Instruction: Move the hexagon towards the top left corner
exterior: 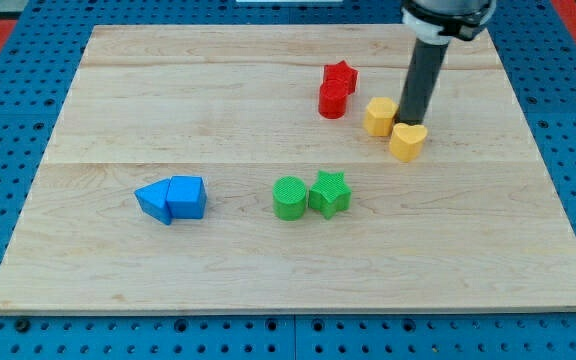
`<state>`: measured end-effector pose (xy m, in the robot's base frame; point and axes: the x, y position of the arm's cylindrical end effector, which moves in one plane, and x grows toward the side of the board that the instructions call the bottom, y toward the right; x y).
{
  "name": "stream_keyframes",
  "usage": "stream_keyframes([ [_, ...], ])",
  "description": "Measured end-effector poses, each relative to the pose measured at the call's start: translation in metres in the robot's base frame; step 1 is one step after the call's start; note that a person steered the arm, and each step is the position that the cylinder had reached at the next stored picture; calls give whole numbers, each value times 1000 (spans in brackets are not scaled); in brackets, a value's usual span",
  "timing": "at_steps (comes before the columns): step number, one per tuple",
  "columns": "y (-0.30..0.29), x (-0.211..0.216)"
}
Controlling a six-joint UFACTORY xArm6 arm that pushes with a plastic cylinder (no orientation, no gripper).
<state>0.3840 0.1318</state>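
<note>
My tip [408, 122] stands on the counter [168, 100] in the narrow gap between the yellow hexagon [379, 116] and the yellow heart [407, 141], and it seems to touch both, though I cannot be sure of the contact. The tool is only a straight dark rod, so it has nothing to open or close and it holds nothing; it can only push. The hexagon, which is the block of the task, lies in the upper right part of the counter, just at the view's left of the rod. I judge that the tip is placed on this side because a push must come from the side opposite to the goal, and the top left corner is far away to the view's left. On this way stand the red cylinder [333, 100] and, touching it from behind, the red star [341, 75], both near the hexagon, so a straight push could strike them. Lower down, well apart, the green cylinder [289, 198] and the green star [329, 193] stand side by side, and two blue blocks [173, 198] touch each other at the view's left; their exact shapes I cannot tell. The counter is a pale wooden board, lying on a blue perforated plate [8, 100].
</note>
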Motion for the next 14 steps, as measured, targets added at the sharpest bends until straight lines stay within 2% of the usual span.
stream_keyframes([
  [1,5,-30],
  [2,-44,-28],
  [3,-82,-8],
  [5,-68,21],
  [6,-152,44],
  [7,-222,39],
  [8,-224,42],
  [9,-294,44],
  [10,-320,65],
  [11,-380,67],
  [12,-402,57],
  [13,-383,87],
  [14,-388,54],
])
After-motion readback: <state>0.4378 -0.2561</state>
